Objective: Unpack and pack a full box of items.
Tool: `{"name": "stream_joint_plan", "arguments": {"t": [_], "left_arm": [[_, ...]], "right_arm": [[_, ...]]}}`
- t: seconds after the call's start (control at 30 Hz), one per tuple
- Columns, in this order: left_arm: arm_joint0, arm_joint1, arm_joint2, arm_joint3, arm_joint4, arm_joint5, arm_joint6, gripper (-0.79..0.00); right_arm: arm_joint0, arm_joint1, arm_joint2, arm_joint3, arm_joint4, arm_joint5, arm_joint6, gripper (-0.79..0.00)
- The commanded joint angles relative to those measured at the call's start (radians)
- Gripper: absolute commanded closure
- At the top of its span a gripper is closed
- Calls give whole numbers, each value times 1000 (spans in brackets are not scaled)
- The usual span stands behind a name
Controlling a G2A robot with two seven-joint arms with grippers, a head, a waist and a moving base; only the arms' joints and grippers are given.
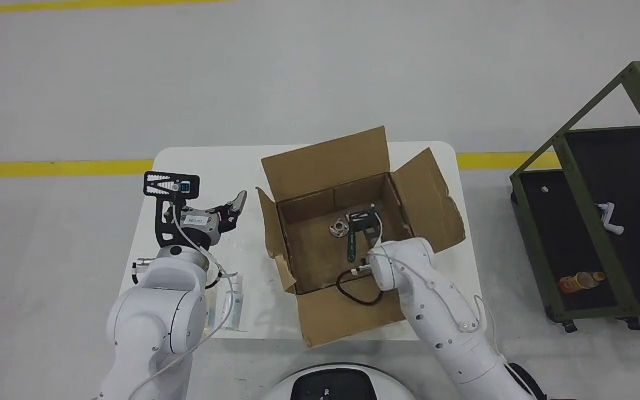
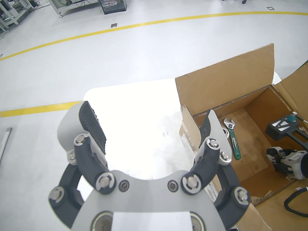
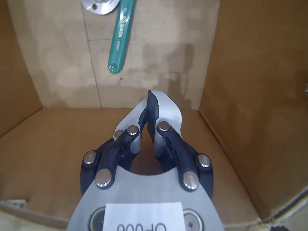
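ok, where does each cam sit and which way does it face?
Top view: overhead, looking straight down at the table and open box; left arm and right arm show.
Left wrist view: over the table, facing across it into the box; left gripper, jaws open.
Right wrist view: inside the box, facing its floor; right gripper, jaws shut.
Shared: both wrist views show the wrench and flange.

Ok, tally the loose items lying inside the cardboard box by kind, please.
Adjustable wrench, green handle: 1
Metal flange: 1
Total: 2
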Motion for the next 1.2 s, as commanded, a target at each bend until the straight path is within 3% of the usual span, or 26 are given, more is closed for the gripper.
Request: {"name": "stream_joint_plan", "arguments": {"t": [0.0,0.37,0.5,0.6,1.17], "left_arm": [[0,0,0,0,0,0,0,-785],[0,0,0,0,0,0,0,-785],[0,0,0,0,0,0,0,-785],[0,0,0,0,0,0,0,-785],[0,0,0,0,0,0,0,-785]], "right_arm": [[-9,0,6,-21,17,-10,18,0],[-51,2,11,-130,49,-60,69,0],[-34,3,3,-58,-64,-50,-11,0],[-20,-2,-13,3,-59,-65,-24,0],[-90,9,24,-169,-25,-181,155,0]]}}
